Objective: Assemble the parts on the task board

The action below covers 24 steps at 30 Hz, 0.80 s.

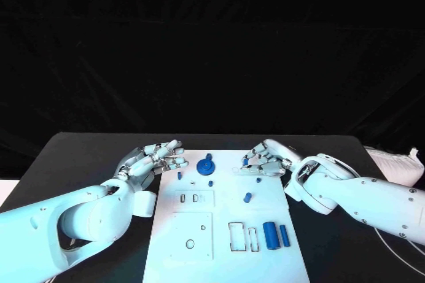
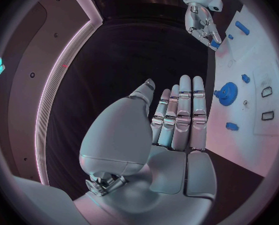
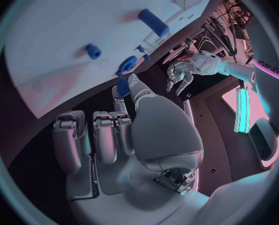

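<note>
White task board (image 1: 226, 234) on black table (image 1: 80, 154), left robot hand (image 1: 152, 160) spread empty, right robot hand (image 1: 264, 160) pinching small blue part (image 1: 245, 162).

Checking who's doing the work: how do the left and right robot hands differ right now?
The left robot hand holds nothing, fingers extended; the right robot hand pinches a small blue part. The left is at the left edge of the task board; the right is over it. Both are near its far end.
</note>
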Tool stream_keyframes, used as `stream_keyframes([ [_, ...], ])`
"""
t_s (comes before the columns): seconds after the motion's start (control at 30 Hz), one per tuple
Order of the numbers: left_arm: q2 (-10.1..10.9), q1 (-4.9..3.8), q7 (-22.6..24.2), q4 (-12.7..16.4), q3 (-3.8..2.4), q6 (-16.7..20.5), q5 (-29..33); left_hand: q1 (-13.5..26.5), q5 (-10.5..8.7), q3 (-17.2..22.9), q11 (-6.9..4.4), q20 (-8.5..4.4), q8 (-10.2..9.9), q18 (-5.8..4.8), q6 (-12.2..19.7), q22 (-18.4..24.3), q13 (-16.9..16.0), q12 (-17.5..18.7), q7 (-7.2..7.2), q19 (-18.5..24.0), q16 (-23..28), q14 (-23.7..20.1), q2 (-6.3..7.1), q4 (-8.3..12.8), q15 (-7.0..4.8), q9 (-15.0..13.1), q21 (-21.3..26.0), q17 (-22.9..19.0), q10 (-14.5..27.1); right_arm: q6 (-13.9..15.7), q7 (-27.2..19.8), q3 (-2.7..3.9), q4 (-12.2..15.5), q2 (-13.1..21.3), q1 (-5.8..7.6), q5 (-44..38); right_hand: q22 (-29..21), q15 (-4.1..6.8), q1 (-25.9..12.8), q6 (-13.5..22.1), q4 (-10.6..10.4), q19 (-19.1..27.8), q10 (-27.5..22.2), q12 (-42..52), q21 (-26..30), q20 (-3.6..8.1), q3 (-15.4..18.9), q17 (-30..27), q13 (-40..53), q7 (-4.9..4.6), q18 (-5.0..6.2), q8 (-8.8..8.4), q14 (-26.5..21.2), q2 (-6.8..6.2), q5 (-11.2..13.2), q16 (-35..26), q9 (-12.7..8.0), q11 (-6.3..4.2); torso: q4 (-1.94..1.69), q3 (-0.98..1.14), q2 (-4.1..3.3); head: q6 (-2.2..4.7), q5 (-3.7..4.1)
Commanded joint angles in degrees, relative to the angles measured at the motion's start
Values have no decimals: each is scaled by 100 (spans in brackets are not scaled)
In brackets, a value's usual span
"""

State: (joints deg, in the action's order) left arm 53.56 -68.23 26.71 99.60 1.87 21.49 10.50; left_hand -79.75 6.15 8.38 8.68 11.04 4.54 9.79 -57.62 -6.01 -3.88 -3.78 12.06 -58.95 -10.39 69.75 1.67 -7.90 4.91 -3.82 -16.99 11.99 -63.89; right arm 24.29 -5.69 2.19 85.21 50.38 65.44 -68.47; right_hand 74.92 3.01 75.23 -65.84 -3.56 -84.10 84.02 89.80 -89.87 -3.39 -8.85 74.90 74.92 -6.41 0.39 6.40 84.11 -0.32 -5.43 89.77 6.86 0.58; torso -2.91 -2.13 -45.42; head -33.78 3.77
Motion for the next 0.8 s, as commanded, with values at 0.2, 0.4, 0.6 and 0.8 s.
stream_keyframes([
  [0.2,-34,-3,27,-30,-1,-84,17,30,3,1,-5,37,-38,72,-10,8,-1,8,17,3,21,7,-15,39,25,2,22,7,25,33,414,-19,313,-362,-14,-1008,1508,57,1,-249,-17,-590,598,20,-13,45,-35,1510,1508,214,-39,11,589,60,-21,23,12,-65,-24,-18,25,-105,-147],
  [0.4,-54,-2,33,-64,-1,-91,22,30,3,1,-5,37,-38,72,-10,8,-1,8,17,3,21,7,-15,39,25,2,22,7,25,47,658,-81,381,-623,-73,-1711,1508,62,14,-230,-6,-590,598,20,-13,52,-44,1510,1508,209,-39,-5,589,69,-39,23,9,-65,-25,-30,45,-182,-213],
  [0.6,-65,-2,35,-88,0,-95,24,29,3,2,-4,37,-39,72,-10,8,-1,9,17,2,22,8,-16,40,25,2,22,8,26,18,866,-146,343,-877,-191,-2167,1508,62,27,-215,8,-590,598,20,-13,56,-51,1501,1508,206,-39,-19,587,69,-56,20,7,-64,-9,-27,42,-208,-236],
  [0.8,-78,-2,32,-94,0,-100,25,28,3,4,-4,37,-41,72,-8,9,-1,10,18,1,24,9,-17,43,26,2,23,10,28,-91,1071,-185,301,-1102,-316,-2473,1508,62,43,-199,31,-590,598,20,-13,60,-63,1486,1508,198,-39,-38,584,65,-122,13,5,-59,-17,-21,30,-219,-236],
])
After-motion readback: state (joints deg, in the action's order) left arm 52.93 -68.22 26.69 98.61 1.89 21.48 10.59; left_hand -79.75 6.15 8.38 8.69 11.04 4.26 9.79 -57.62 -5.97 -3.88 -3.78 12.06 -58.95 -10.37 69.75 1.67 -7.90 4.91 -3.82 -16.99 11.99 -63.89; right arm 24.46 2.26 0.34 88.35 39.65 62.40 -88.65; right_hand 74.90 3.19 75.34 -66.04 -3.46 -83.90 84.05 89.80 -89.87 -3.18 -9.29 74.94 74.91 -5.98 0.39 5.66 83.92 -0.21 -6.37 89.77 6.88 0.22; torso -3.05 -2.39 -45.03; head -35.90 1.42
